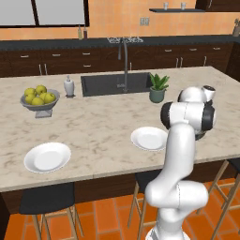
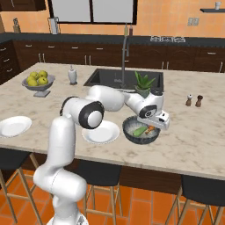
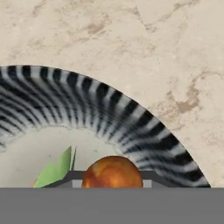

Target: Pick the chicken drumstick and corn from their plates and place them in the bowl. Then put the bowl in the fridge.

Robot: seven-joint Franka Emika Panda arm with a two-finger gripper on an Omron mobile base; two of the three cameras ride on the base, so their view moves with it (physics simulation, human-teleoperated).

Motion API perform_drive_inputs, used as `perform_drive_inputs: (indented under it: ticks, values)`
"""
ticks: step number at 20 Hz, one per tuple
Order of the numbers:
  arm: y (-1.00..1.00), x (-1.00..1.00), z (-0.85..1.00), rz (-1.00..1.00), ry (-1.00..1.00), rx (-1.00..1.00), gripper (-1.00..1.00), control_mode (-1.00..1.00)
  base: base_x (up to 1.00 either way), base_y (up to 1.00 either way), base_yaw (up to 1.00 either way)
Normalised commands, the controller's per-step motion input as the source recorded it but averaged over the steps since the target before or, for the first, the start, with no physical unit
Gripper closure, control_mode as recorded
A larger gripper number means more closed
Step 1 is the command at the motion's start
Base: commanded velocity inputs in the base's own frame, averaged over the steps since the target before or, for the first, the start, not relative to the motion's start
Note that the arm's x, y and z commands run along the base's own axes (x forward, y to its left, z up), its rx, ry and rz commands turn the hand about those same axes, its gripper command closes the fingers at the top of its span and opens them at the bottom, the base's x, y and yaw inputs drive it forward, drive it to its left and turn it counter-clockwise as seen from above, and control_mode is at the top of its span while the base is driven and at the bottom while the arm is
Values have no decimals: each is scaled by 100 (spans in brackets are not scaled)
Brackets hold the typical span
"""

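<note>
Marble tabletop [image 1: 103,126] is carrying a grey footed bowl of yellow-green apples [image 1: 40,99] at far left, with a white soap dispenser [image 1: 69,86] sitting beside the dark sink [image 1: 115,83] and its faucet [image 1: 125,63]. Potted plant [image 1: 158,87] is standing at the sink's right corner; salt and pepper shakers [image 2: 194,100] are sitting farther right. Dark stools [image 1: 47,199] are lining the near edge.

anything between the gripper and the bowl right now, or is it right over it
Nothing visible stands between them. The gripper hangs directly over the bowl, where the corn and the chicken drumstick already lie, the drumstick between the fingertips.
</note>
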Motion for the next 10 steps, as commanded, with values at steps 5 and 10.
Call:
perform_drive_inputs:
  ticks: [5, 10]
  values:
    - [0, 11, -43, -8, 0, 0, 100, -100, 0, 0, 0]
    - [6, 3, -15, -8, 0, 0, -100, -100, 0, 0, 0]
